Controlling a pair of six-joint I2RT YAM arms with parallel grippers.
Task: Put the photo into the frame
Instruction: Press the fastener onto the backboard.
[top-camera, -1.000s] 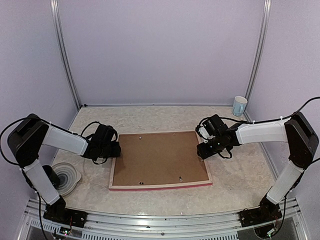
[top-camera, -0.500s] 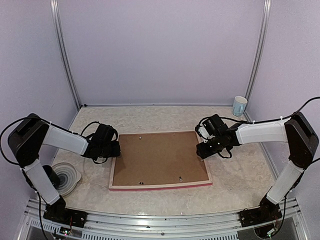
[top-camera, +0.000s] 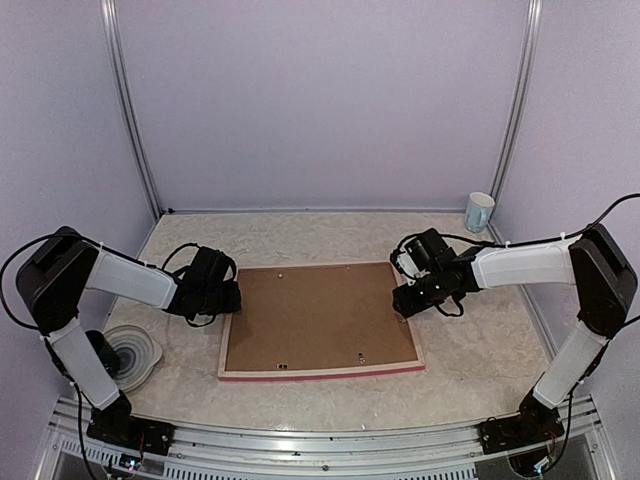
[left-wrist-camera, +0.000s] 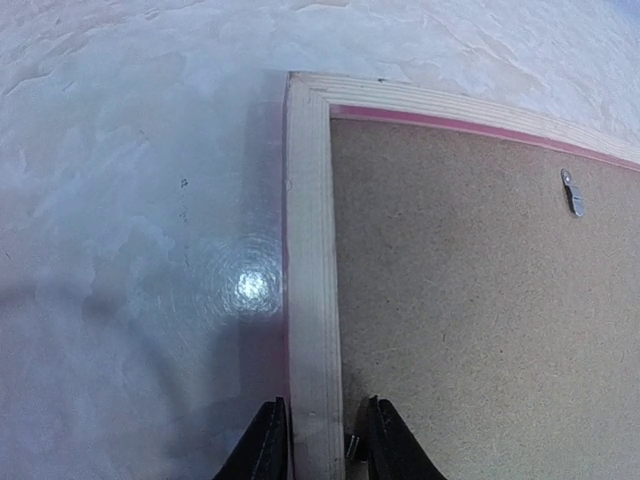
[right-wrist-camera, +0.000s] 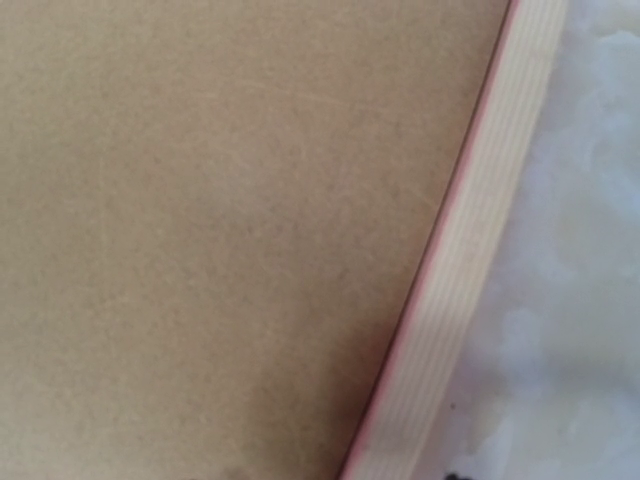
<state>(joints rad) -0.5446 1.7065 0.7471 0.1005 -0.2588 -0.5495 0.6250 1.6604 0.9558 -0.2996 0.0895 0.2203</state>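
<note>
Two black fingertips (left-wrist-camera: 266, 445) of the left gripper (left-wrist-camera: 326, 445) straddle the left rail of the large thin rectangular picture frame (left-wrist-camera: 310, 250), pale wood on the upturned back and pink-red along the outer edge. The jaws are narrow, part open around that rail. One finger lies against the frame's outer edge. The other lies on the inner side, over the margin of the brown fibre backing board (left-wrist-camera: 480, 300).

In the top view, note that this gripper sits on the far half of the frame's left side.

The board fills the frame's opening and lies flat in it. A small metal clip (left-wrist-camera: 572, 192) rests on the board close to the frame's far rail.

The right gripper (top-camera: 405, 300) sits over the frame's right rail, at the far half of that side. Its wrist camera shows the board, the pale rail with its pink inner line and a strip of surface outside the frame. The jaws stand part open.

The frame lies face down and flat on the pale mottled table (top-camera: 330, 235), with its long sides running left to right. Its pink-red edge shows along the near side.

A white mug with a bluish band (top-camera: 479, 211) stands upright well beyond the frame's far right corner, against the back wall.

A pale round disc-shaped object with dark rings (top-camera: 130, 355) lies on the table to the left of the frame's near left corner. It sits well apart from the frame and is partly covered by the left arm.
</note>
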